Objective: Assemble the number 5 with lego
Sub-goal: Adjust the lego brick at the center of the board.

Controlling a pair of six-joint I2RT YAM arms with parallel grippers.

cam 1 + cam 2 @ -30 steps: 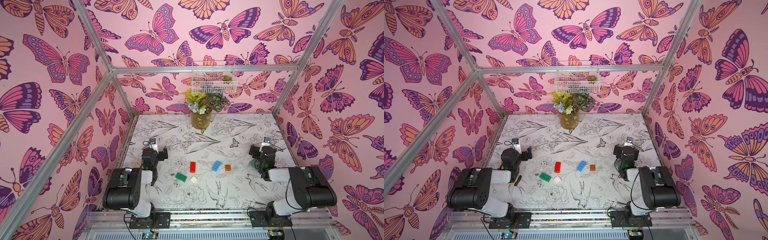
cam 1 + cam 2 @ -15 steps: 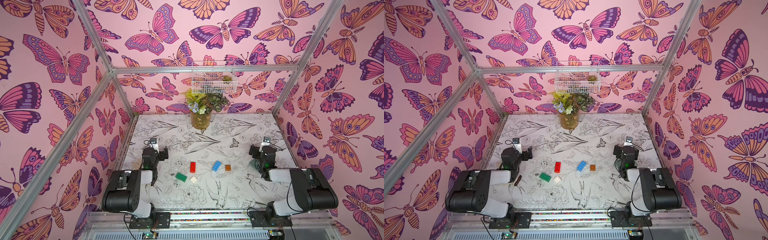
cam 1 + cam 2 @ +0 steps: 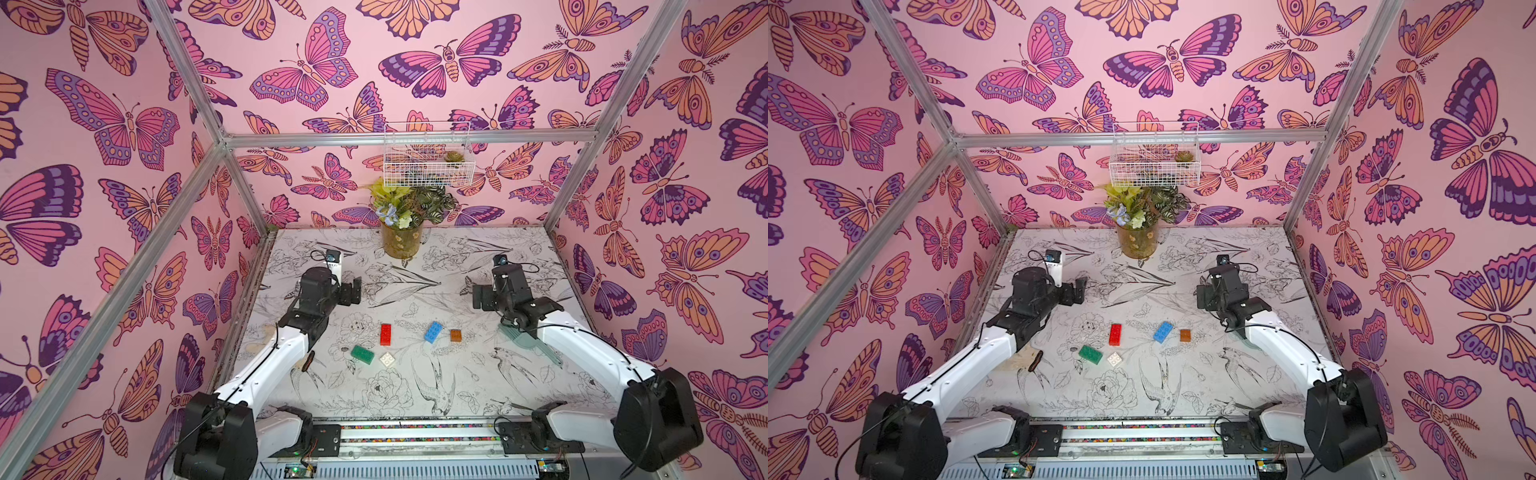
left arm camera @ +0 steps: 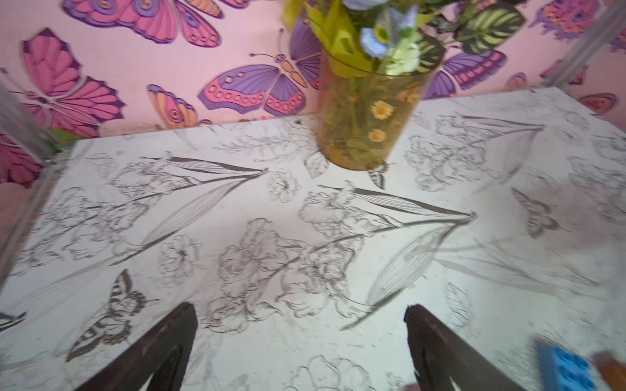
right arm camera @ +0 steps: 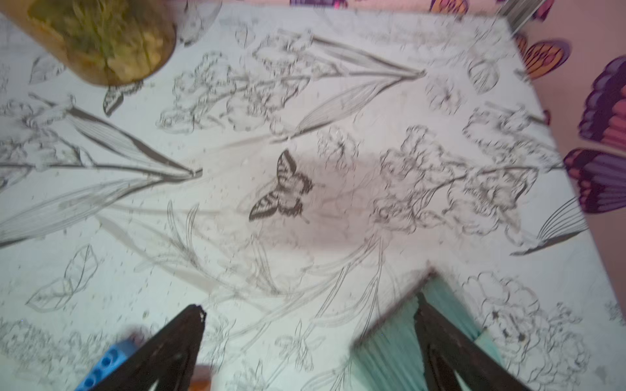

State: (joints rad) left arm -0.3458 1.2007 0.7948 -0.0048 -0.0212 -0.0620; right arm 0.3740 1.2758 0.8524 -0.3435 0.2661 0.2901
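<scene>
Left pincer (image 3: 351,292), right pincer (image 3: 482,297) wide open, empty, now lifted; lego (image 3: 385,334) unmoved.

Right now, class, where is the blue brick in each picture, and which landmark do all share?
In a top view: blue brick mid-table, between red brick and orange-brown brick.
In a top view: blue brick likewise between those two.
Left wrist view: blue brick at frame's edge, beyond the left gripper finger.
Right wrist view: blue brick at frame's edge, partly behind the right gripper finger.
Shared landmark: flower vase.
</scene>
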